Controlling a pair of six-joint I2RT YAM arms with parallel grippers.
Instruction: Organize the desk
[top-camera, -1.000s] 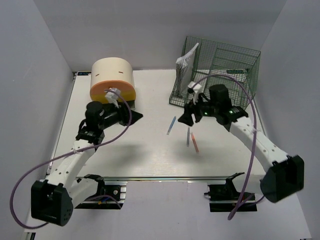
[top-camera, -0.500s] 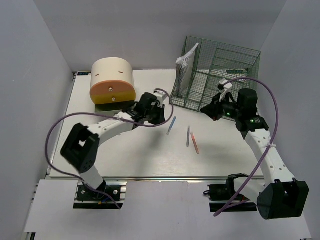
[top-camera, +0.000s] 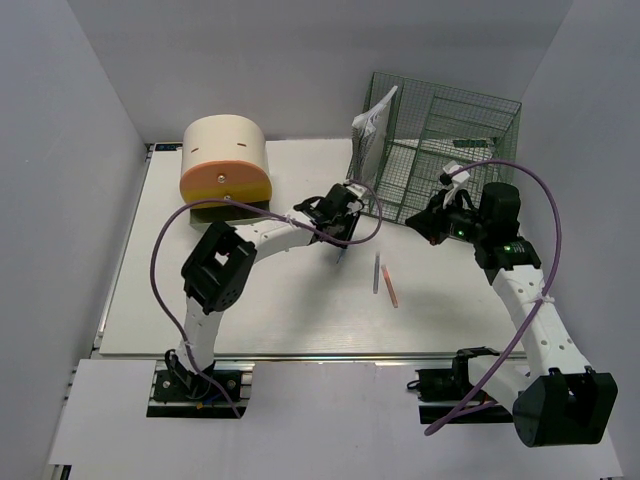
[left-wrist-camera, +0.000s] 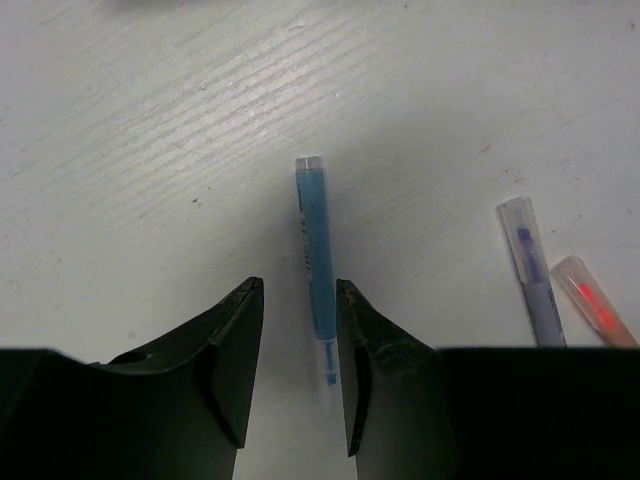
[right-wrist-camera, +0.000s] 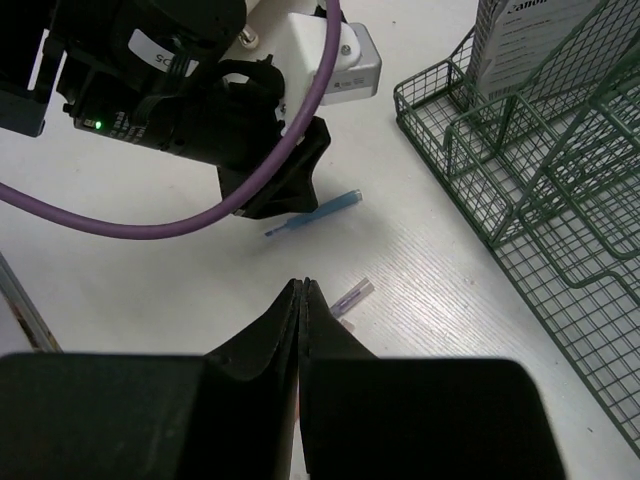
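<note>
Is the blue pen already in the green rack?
No, the blue pen lies flat on the desk, between the open fingers of the left gripper.

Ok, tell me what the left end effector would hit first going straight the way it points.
Probably the desk, on either side of the blue pen lying between the left end effector's open jaws. The pen sits close to one finger, so that finger may clip it first; depth is unclear.
</note>
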